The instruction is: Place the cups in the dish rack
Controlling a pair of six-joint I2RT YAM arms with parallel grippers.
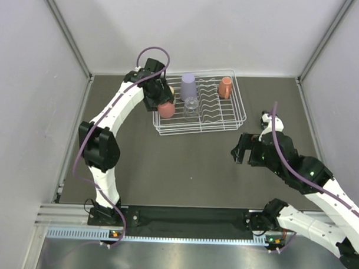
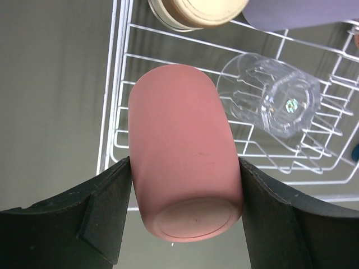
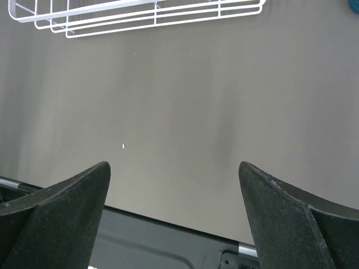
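Pink tumbler (image 2: 185,151) sits clamped in left claw (image 2: 185,168) over dish rack (image 2: 120,84); right claw (image 3: 174,168) apart.

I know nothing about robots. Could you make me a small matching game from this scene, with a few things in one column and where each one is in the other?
Things:
1. plain pink tumbler
2. lavender plastic tumbler
3. salmon-pink cup
4. right gripper

Places:
A. open, above the dark table
B. near the far right corner of the white wire dish rack
C. clamped between the fingers of the left gripper
D. in the rack, just behind a clear cup

Pairs: 1-C, 2-D, 3-B, 4-A
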